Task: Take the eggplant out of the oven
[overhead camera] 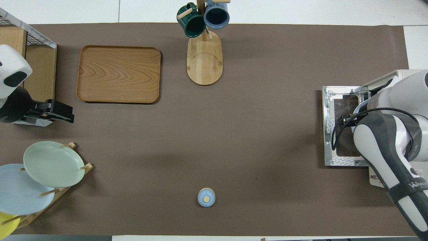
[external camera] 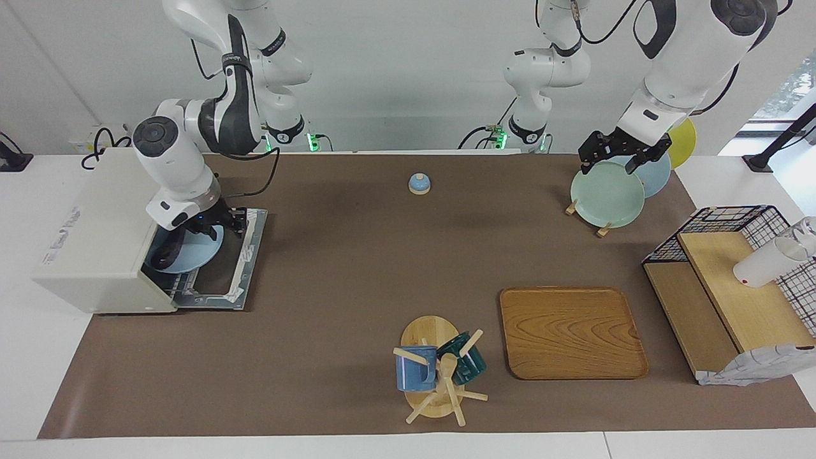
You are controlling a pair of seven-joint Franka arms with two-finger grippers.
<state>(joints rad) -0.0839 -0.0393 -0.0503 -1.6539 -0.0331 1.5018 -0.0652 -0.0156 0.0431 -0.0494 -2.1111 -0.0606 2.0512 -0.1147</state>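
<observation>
The off-white oven point(external camera: 95, 242) stands at the right arm's end of the table with its glass door point(external camera: 237, 274) dropped open flat. A light blue plate point(external camera: 199, 255) sits in the oven's mouth, partly out over the door. The dark eggplant point(external camera: 167, 254) lies on it, half under the oven's top edge. My right gripper point(external camera: 226, 222) is low at the plate's rim, on the side nearer the robots. In the overhead view the right arm hides the eggplant and most of the plate; only the door point(overhead camera: 341, 127) and a bit of the plate's rim show. My left gripper point(external camera: 615, 159) is open, empty and raised beside the plate rack, and also shows in the overhead view point(overhead camera: 68, 115).
A wooden rack holds a green plate point(external camera: 605, 194), a blue one and a yellow one. A wooden tray point(external camera: 570, 331) and a mug tree point(external camera: 440, 370) stand farther from the robots. A small blue knob point(external camera: 419, 183) sits mid-table. A wire-and-wood rack point(external camera: 733, 287) holds a white cup point(external camera: 765, 264).
</observation>
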